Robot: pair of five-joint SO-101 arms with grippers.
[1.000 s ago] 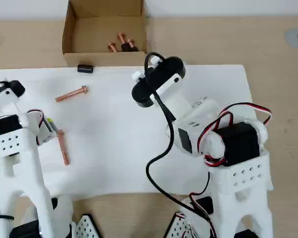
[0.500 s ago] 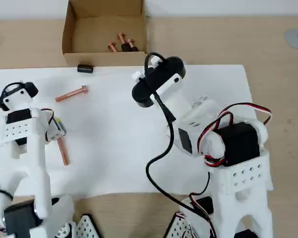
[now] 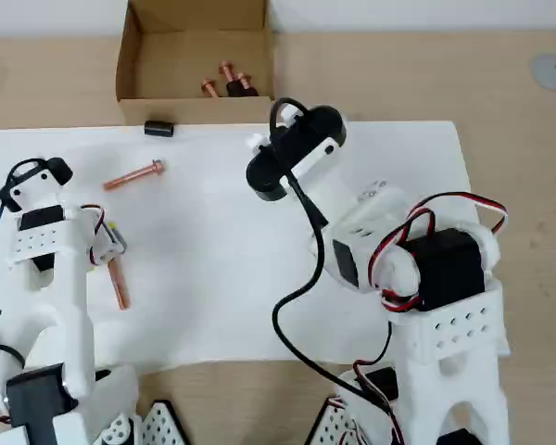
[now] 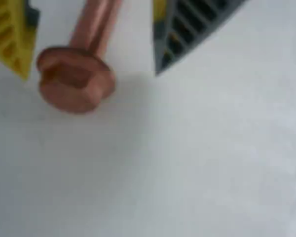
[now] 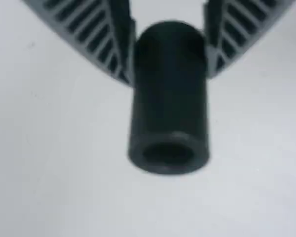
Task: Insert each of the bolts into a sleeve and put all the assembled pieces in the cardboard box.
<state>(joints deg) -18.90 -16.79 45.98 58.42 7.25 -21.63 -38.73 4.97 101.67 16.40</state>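
Note:
A copper bolt [image 3: 118, 282] lies on the white sheet [image 3: 213, 278] at the left. In the left wrist view its hex head [image 4: 76, 79] and shaft sit between the fingers of my left gripper [image 4: 91, 74], which is open with a gap on both sides. My right gripper [image 5: 170, 79] is shut on a black sleeve [image 5: 168, 123], its bore facing the camera, just above the sheet. The right arm [image 3: 296, 153] hangs over the sheet's back middle. A second bolt [image 3: 134, 175] and a loose black sleeve [image 3: 158, 129] lie at the back left.
The cardboard box [image 3: 130, 65] stands behind the sheet at the back left, with assembled pieces [image 3: 227, 82] in its near right corner. Both arm bases take up the front edge. A black cable [image 3: 296, 278] loops over the sheet's middle.
The left arm has swung to the right and lowered its wrist over the near bolt, which has stayed in place. The right arm and its sleeve have not moved.

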